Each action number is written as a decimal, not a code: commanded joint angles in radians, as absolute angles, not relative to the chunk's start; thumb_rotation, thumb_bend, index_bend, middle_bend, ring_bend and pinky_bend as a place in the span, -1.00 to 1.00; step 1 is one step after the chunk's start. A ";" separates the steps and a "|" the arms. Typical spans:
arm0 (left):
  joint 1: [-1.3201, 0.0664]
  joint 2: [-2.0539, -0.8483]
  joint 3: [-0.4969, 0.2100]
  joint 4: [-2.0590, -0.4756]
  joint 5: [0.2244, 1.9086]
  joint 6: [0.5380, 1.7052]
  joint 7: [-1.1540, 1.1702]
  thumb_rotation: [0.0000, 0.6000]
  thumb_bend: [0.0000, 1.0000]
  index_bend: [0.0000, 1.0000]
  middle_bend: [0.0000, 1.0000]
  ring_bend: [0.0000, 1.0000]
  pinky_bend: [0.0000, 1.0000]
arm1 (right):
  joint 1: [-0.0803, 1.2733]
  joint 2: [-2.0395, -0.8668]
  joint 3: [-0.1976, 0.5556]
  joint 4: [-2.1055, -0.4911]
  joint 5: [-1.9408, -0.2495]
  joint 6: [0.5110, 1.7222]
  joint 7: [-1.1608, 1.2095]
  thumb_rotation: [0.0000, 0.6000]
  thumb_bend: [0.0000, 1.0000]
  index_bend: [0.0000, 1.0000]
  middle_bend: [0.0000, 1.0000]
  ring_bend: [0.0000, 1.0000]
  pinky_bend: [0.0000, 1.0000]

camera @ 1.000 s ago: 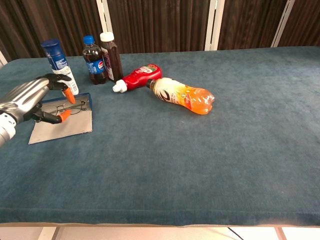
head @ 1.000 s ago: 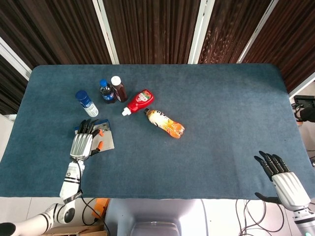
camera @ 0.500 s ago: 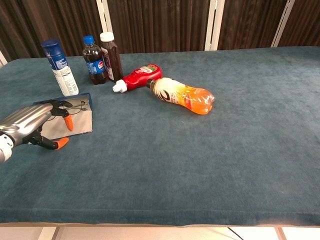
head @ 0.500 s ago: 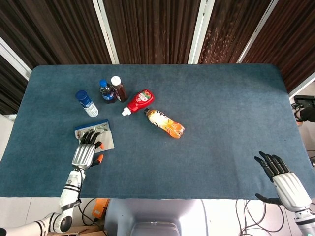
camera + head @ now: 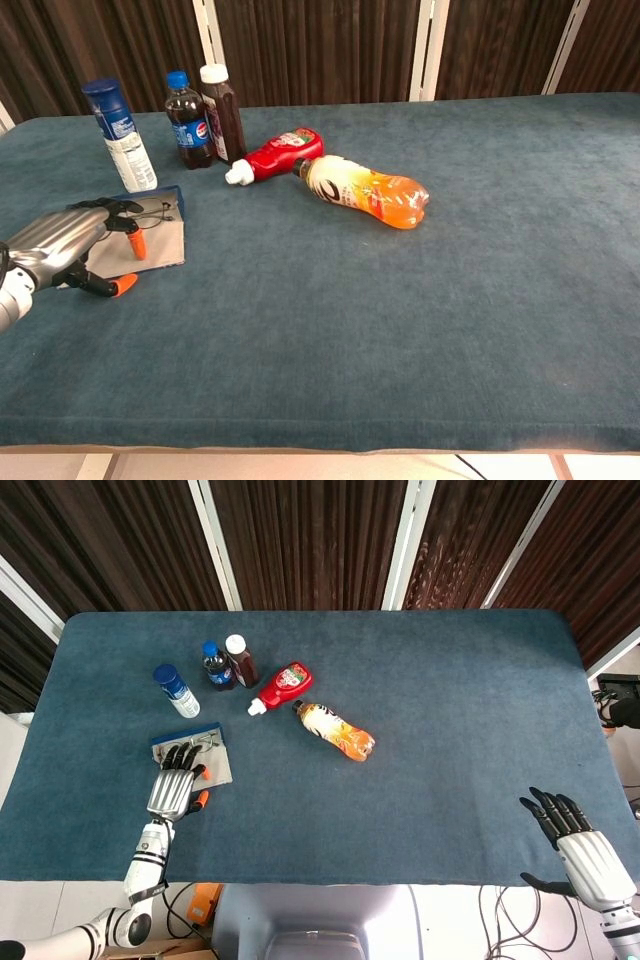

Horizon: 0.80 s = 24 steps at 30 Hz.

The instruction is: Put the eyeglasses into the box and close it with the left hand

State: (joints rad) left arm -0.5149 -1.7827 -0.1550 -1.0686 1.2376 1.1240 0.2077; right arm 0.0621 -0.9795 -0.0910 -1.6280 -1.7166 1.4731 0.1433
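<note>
The box [image 5: 215, 768] lies open on the left of the blue table, a blue tray with a grey flap [image 5: 160, 246] toward me. Thin-rimmed eyeglasses [image 5: 152, 213] lie in the tray at its far end, also seen as eyeglasses [image 5: 206, 740] from the head view. My left hand [image 5: 172, 790] rests at the flap's near-left corner with its orange-tipped fingers apart, holding nothing; in the chest view the left hand [image 5: 58, 251] sits just short of the glasses. My right hand [image 5: 586, 852] is open at the table's near right edge, far from the box.
Behind the box stand a white spray can [image 5: 176, 690], a cola bottle [image 5: 216, 667] and a dark bottle [image 5: 240, 660]. A red ketchup bottle [image 5: 283, 686] and an orange drink bottle [image 5: 335, 731] lie on their sides at mid-table.
My left hand has pulled back toward the near edge from over the eyeglasses, which stay in the tray. In the last half second it barely moved. The right hand is still.
</note>
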 commanded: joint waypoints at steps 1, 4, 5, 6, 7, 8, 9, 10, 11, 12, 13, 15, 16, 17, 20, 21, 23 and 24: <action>-0.516 -1.786 -0.158 -1.060 1.233 1.120 0.217 1.00 -0.36 -0.08 -0.83 -1.00 -1.00 | 0.062 -0.980 -0.091 -1.628 -1.717 1.473 0.143 1.00 -0.70 -1.00 -1.00 -1.00 -1.00; -0.517 -1.794 -0.159 -1.042 1.233 1.124 0.230 1.00 -0.36 -0.08 -0.83 -1.00 -1.00 | 0.062 -0.980 -0.091 -1.627 -1.717 1.472 0.142 1.00 -0.70 -1.00 -1.00 -1.00 -1.00; -0.517 -1.797 -0.159 -1.036 1.234 1.124 0.233 1.00 -0.36 -0.08 -0.83 -1.00 -1.00 | 0.063 -0.980 -0.091 -1.628 -1.716 1.472 0.142 1.00 -0.70 -1.00 -1.00 -1.00 -1.00; -0.518 -1.798 -0.159 -1.033 1.234 1.122 0.235 1.00 -0.36 -0.08 -0.83 -1.00 -1.00 | 0.063 -0.980 -0.091 -1.628 -1.715 1.472 0.141 1.00 -0.70 -1.00 -1.00 -1.00 -1.00; -0.518 -1.799 -0.158 -1.030 1.232 1.118 0.240 1.00 -0.36 -0.09 -0.83 -1.00 -1.00 | 0.063 -0.980 -0.090 -1.628 -1.715 1.472 0.142 1.00 -0.70 -1.00 -1.00 -1.00 -1.00; -0.519 -1.799 -0.158 -1.028 1.231 1.115 0.243 1.00 -0.36 -0.10 -0.83 -1.00 -1.00 | 0.063 -0.980 -0.090 -1.628 -1.715 1.472 0.142 1.00 -0.70 -1.00 -1.00 -1.00 -1.00; -0.519 -1.800 -0.159 -1.026 1.230 1.114 0.245 1.00 -0.36 -0.11 -0.83 -1.00 -1.00 | 0.063 -0.980 -0.090 -1.628 -1.715 1.472 0.141 1.00 -0.70 -1.00 -1.00 -1.00 -1.00; -0.519 -1.802 -0.160 -1.023 1.228 1.112 0.249 1.00 -0.36 -0.11 -0.83 -1.00 -1.00 | 0.062 -0.980 -0.090 -1.628 -1.715 1.472 0.141 1.00 -0.70 -1.00 -1.00 -1.00 -1.00; -0.519 -1.803 -0.160 -1.020 1.225 1.110 0.251 1.00 -0.36 -0.11 -0.83 -1.00 -1.00 | 0.063 -0.980 -0.090 -1.628 -1.715 1.472 0.141 1.00 -0.70 -1.00 -1.00 -1.00 -1.00; -0.520 -1.803 -0.162 -1.019 1.223 1.107 0.253 1.00 -0.36 -0.12 -0.83 -1.00 -1.00 | 0.063 -0.980 -0.090 -1.629 -1.715 1.472 0.141 1.00 -0.70 -1.00 -1.00 -1.00 -1.00; -0.520 -1.804 -0.163 -1.019 1.221 1.106 0.255 1.00 -0.36 -0.12 -0.83 -1.00 -1.00 | 0.063 -0.980 -0.090 -1.628 -1.714 1.471 0.141 1.00 -0.70 -1.00 -1.00 -1.00 -1.00; -0.520 -1.803 -0.166 -1.018 1.221 1.106 0.255 1.00 -0.36 -0.13 -0.83 -1.00 -1.00 | 0.063 -0.981 -0.090 -1.628 -1.715 1.470 0.141 1.00 -0.70 -1.00 -1.00 -1.00 -1.00; -0.521 -1.803 -0.168 -1.018 1.221 1.108 0.257 1.00 -0.36 -0.13 -0.83 -1.00 -1.00 | 0.063 -0.981 -0.090 -1.628 -1.715 1.471 0.141 1.00 -0.70 -1.00 -1.00 -1.00 -1.00; -0.522 -1.803 -0.168 -1.016 1.222 1.109 0.261 1.00 -0.36 -0.14 -0.83 -1.00 -1.00 | 0.063 -0.981 -0.091 -1.629 -1.716 1.472 0.141 1.00 -0.70 -1.00 -1.00 -1.00 -1.00; -0.522 -1.805 -0.168 -1.013 1.226 1.115 0.270 1.00 -0.37 -0.17 -0.83 -1.00 -1.00 | 0.062 -0.981 -0.090 -1.628 -1.715 1.474 0.141 1.00 -0.70 -1.00 -1.00 -1.00 -1.00; -0.522 -1.805 -0.168 -1.012 1.227 1.116 0.272 1.00 -0.37 -0.17 -0.83 -1.00 -1.00 | 0.062 -0.981 -0.090 -1.628 -1.716 1.473 0.141 1.00 -0.70 -1.00 -1.00 -1.00 -1.00; -0.523 -1.807 -0.169 -1.008 1.224 1.115 0.280 1.00 -0.37 -0.18 -0.83 -1.00 -1.00 | 0.063 -0.981 -0.091 -1.629 -1.716 1.472 0.139 1.00 -0.70 -1.00 -1.00 -1.00 -1.00; -0.524 -1.808 -0.171 -1.006 1.221 1.112 0.282 1.00 -0.37 -0.18 -0.83 -1.00 -1.00 | 0.062 -0.981 -0.091 -1.629 -1.717 1.472 0.139 1.00 -0.70 -1.00 -1.00 -1.00 -1.00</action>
State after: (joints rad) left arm -0.5234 -1.8071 -0.1698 -1.0076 1.2230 1.1134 0.2810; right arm 0.0625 -0.9813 -0.0912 -1.6288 -1.7172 1.4723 0.1389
